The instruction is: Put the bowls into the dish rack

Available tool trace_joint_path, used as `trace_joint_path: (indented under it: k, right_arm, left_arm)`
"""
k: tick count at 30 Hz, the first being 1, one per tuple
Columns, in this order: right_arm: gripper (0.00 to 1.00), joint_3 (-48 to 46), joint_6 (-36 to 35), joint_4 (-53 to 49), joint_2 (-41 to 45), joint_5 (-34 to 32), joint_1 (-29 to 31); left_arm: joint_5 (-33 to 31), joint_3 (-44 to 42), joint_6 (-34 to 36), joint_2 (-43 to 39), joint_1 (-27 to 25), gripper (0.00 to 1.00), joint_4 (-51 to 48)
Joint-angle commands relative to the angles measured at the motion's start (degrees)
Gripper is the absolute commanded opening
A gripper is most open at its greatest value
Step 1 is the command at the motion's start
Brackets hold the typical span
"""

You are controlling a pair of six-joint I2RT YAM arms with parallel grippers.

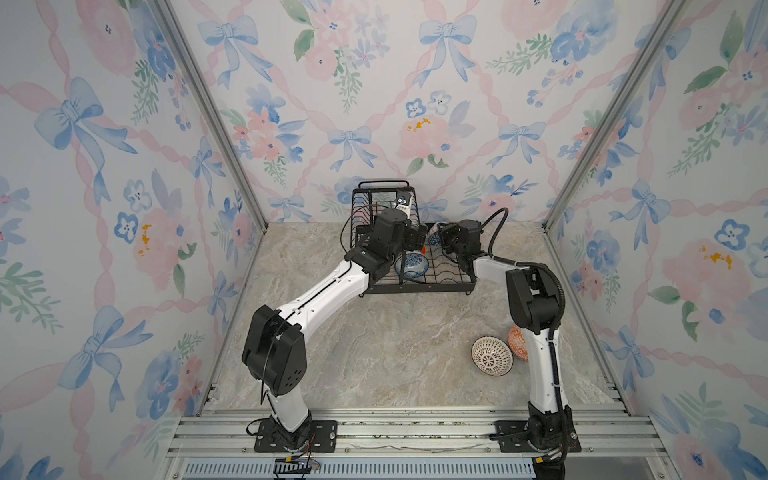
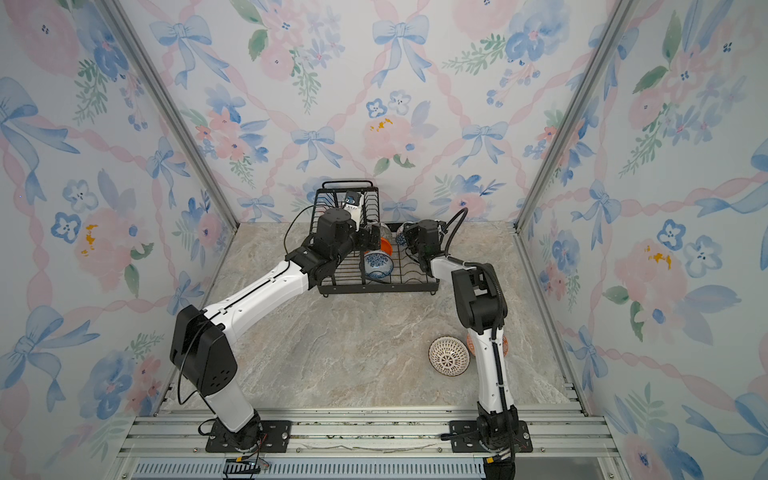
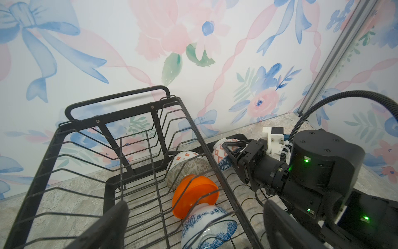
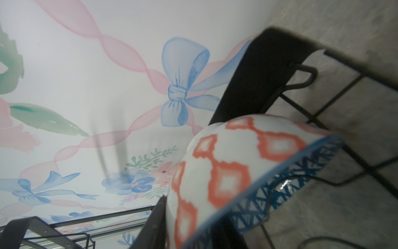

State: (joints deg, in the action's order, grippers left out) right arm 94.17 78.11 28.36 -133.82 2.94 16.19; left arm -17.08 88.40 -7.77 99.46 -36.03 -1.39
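The beige marble-look tabletop [image 1: 374, 345] carries everything. The white-and-black left arm [image 1: 328, 286] stretches forward with its elbow bent. Its left gripper [image 3: 195, 207] is spread wide and empty above the raised basket of the black wire dish rack [image 1: 419, 287], which stands at the far wall. The right arm [image 1: 542, 365] folds high and reaches the rack's far right corner. There the right gripper [image 3: 233, 151] meets a tilted glossy bowl with orange diamonds and a blue triangle rim [image 4: 234, 170]; whether it grips is unclear. In the lower tray a pale green geometric bowl [image 3: 186, 166], a plain orange bowl [image 3: 193, 194] and a blue-floral white bowl [image 3: 206, 228] lean on edge in a row. On the tabletop beside the right arm, a white bowl with dark lattice [image 1: 491, 356] lies next to an orange-red patterned bowl [image 1: 517, 341].
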Motion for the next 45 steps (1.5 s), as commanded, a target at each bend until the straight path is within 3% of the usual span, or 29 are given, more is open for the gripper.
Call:
trace_joint_path:
  k: [1, 33, 45]
  right_arm:
    - [0.36, 1.6, 0.6, -1.4, 1.3, -0.2, -0.7]
    - [0.4, 3.1, 0.8, -2.4, 2.0, 0.7, -1.9]
    - [0.49, 1.3, -0.7, -2.5, 4.2, 2.9, -2.3]
  left_arm:
    - [-0.2, 1.3, -0.8, 0.0, -0.4, 0.98, 1.0]
    - [-0.5, 1.8, -0.6, 0.3, -0.7, 0.98, 0.9]
    - [-0.5, 2.7, -0.5, 1.0, -1.0, 0.98, 1.0]
